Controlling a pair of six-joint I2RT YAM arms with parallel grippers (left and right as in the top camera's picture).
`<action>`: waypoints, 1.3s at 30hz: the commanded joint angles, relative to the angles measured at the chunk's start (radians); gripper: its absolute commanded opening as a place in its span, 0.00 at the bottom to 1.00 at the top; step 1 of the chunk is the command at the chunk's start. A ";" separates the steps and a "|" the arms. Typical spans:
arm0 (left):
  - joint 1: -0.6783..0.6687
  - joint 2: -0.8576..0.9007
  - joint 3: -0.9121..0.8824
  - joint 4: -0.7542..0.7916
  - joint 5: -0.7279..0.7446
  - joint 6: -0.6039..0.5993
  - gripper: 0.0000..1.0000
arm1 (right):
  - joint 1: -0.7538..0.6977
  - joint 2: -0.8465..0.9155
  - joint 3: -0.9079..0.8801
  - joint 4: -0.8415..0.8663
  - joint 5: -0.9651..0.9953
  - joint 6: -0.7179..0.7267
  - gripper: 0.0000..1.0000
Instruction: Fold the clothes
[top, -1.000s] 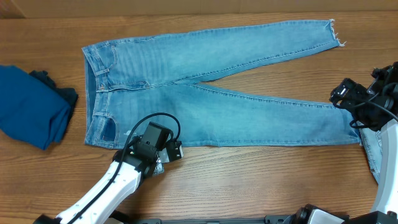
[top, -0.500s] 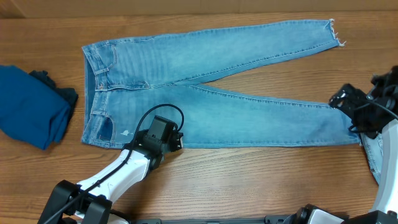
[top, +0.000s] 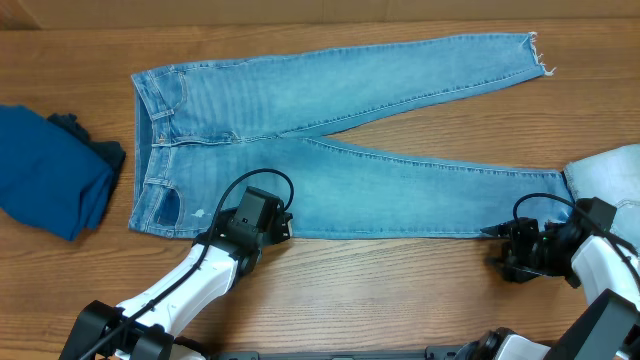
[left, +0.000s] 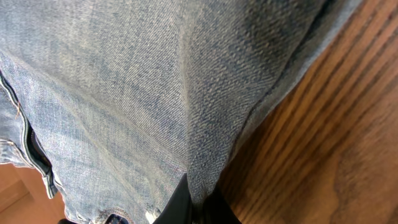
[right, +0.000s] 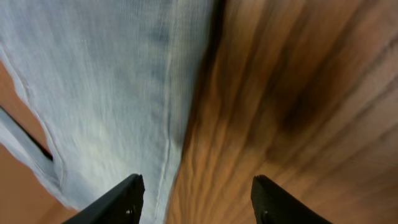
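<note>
Camera layout, three views.
Overhead looks straight down; both wrist cameras face the lower edge of the jeans (top: 330, 180), very near.

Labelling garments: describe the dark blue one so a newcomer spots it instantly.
On the wooden table, look left of the flat, faded jeans, past their waistband. The dark blue garment lies bunched at the left edge, much darker than the jeans.

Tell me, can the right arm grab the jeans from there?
Probably yes. The right pincer is open, the jeans edge lies just ahead of it, and nothing is in between.
</note>
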 joint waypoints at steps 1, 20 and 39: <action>0.010 -0.018 -0.009 -0.003 -0.012 -0.007 0.04 | -0.003 -0.003 -0.080 0.111 0.014 0.118 0.59; 0.010 -0.337 0.053 -0.222 -0.051 -0.109 0.04 | -0.001 -0.160 0.271 -0.101 0.156 -0.158 0.04; 0.012 -0.342 0.321 -0.391 0.004 0.010 0.04 | 0.103 0.081 0.808 -0.269 0.347 -0.247 0.04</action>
